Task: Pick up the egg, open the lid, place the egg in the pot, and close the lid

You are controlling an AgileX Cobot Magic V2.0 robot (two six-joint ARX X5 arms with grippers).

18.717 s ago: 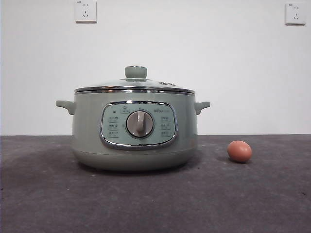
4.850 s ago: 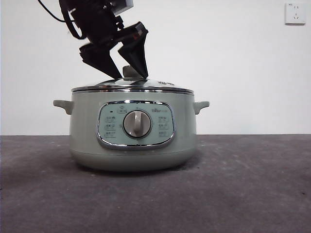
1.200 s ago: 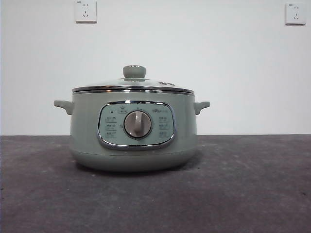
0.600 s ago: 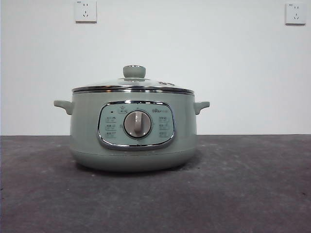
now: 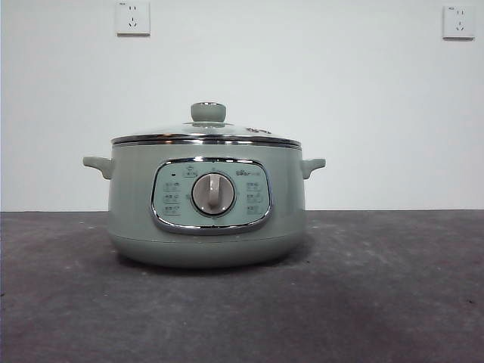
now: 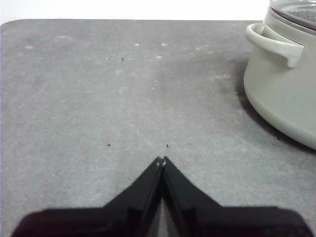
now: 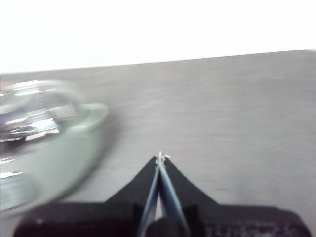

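So the big round sage-green electric pot (image 5: pixel 206 219) sits on the dark grey surface (image 5: pixel 378 302), a bit left of centre in the front view, with its chrome-framed control panel (image 5: pixel 211 195) and silver dial (image 5: pixel 212 193) facing the camera. The domed glass lid with the shiny steel rim (image 5: pixel 206 136) is seated flat on the pot, closed all the way round, and its round sage-green knob (image 5: pixel 208 112) stands upright on top. Two small side handles stick out, one on each side (image 5: pixel 97 164) (image 5: pixel 313 164). The reddish-brown egg doesn't show in any view; can't tell where it is with the lid shut. Neither arm shows in the front view. In the left wrist view the left gripper (image 6: pixel 161 160) hangs over bare surface with its black jaws pressed together at the tips, holding nothing, and the pot's side handle and wall sit well apart from it at the edge of that picture. The right wrist view is blurry, but the right gripper (image 7: pixel 160 157) also has its jaws pressed tip to tip with nothing between them, over bare surface, with the pot and its glass lid smeared off to one side. Behind everything there's a white wall with two white sockets (image 5: pixel 133 17) (image 5: pixel 458 21) high up.
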